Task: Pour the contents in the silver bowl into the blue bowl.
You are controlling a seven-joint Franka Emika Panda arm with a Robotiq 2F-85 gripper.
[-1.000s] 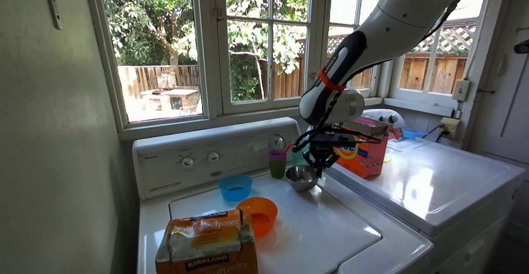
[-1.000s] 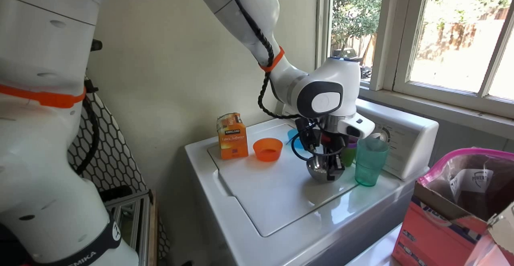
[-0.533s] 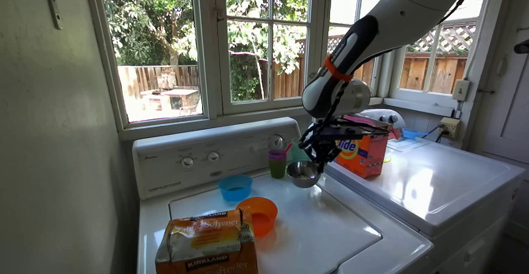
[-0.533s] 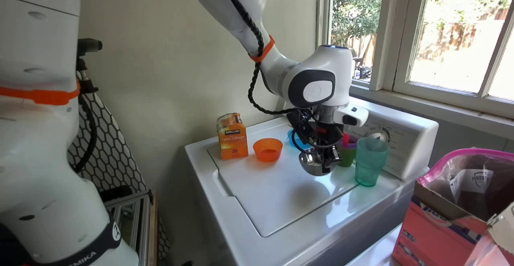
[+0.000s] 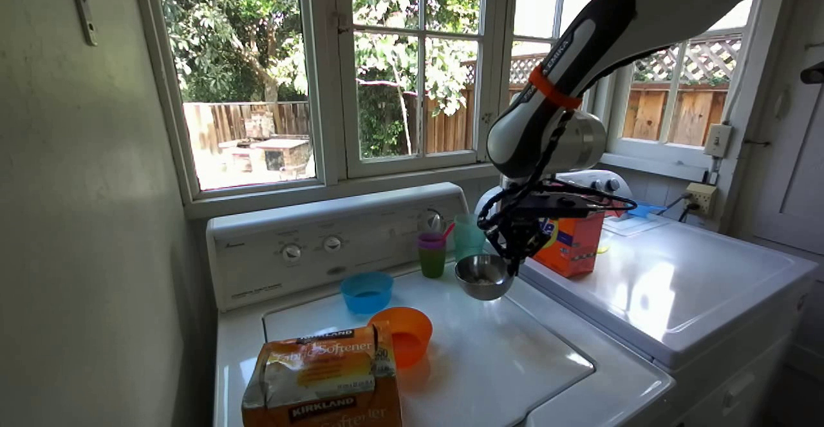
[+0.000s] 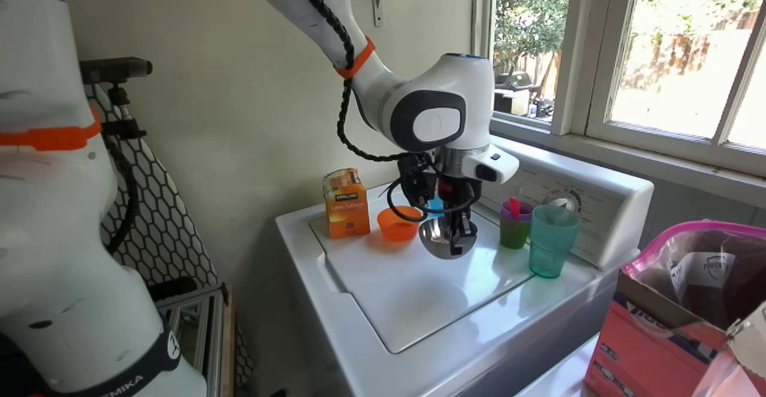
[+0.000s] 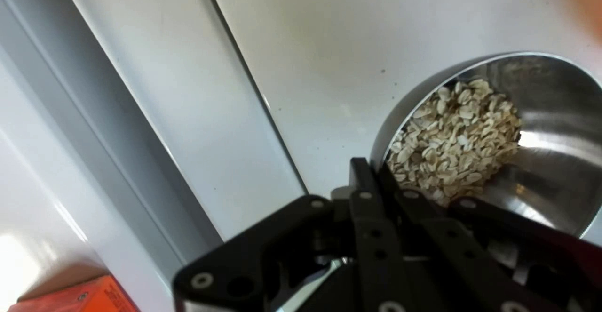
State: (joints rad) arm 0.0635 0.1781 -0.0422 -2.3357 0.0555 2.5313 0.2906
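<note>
Silver bowl (image 5: pixel 484 290), presumably light and slick, is being held near the blue bowl (image 5: pixel 367 303), its rim (image 7: pixel 526 54), likely the best hold, being pinched between fingers (image 7: pixel 366 208).

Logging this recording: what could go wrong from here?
The tool pinches the shiny round silver metal bowl at one side of its rim, so it might twist or slip when tilted.
The pale oat-like flakes are heaped toward the gripped side and may slide out unevenly.
A misaimed pour could hit the round orange plastic bowl standing near the round light-blue plastic bowl.
</note>
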